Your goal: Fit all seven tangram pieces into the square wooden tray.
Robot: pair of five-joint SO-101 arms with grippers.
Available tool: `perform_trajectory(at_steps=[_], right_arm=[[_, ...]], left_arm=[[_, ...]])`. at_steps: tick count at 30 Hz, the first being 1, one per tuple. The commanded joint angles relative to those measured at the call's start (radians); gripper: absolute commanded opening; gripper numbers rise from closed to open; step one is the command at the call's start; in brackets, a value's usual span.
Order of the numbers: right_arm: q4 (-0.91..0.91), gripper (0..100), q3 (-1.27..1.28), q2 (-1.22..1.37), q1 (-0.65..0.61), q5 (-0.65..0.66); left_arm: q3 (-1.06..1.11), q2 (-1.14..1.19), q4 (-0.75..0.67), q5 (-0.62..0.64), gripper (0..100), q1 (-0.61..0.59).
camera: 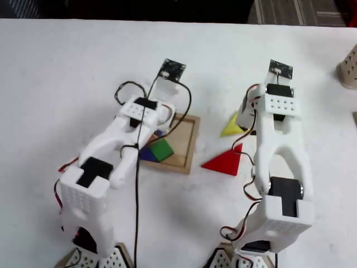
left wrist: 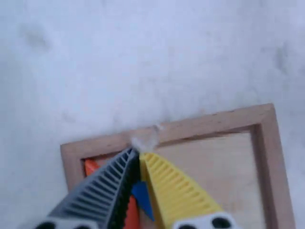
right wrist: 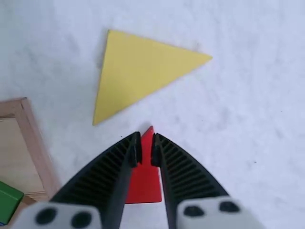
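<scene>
The left arm stretched forward from its base, wrist bent down over the far left corner of the square wooden tray [camera: 192,139]. The left gripper [left wrist: 137,155] pointed at the inside of that corner. Its grey and yellow fingers [left wrist: 176,191] met at the tips, and nothing was seen pinched there. Under them a blue piece [left wrist: 141,193] and an orange piece [left wrist: 90,167] lay on the tray floor. In the high view a green piece [camera: 162,149] lay flat by the tray's near edge, touching the blue one.

The right arm reached straight ahead over the white table [camera: 67,67], to the right of the tray. The right gripper [right wrist: 146,138] hung nose-down with a narrow slit between its black fingers [right wrist: 114,171]. A corner of the red triangle [right wrist: 143,186] showed through that slit. Whether the fingers touched it could not be told.

The red triangle lay flat on the table, apart from the tray. Its long axis ran across the table, its sharpest corner toward the tray. The yellow triangle [right wrist: 138,71] lay flat just beyond it, not touching, one corner aimed at the far edge.
</scene>
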Motion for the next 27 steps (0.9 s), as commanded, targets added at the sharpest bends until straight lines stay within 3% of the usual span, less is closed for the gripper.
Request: perform_trajectory(at_steps=[1, 10, 27], right_arm=[[-0.013, 4.6, -0.044, -0.056, -0.004, -0.009], [-0.013, 4.6, -0.044, -0.056, -0.004, -0.009], [-0.013, 4.6, -0.044, -0.056, -0.005, -0.009]], left_arm=[[-0.035, -0.007, 0.021, 0.008, 2, 0.001], [-0.034, -0.007, 0.038, -0.14, 2, 0.025], [-0.035, -0.002, 0.038, -0.143, 2, 0.079]])
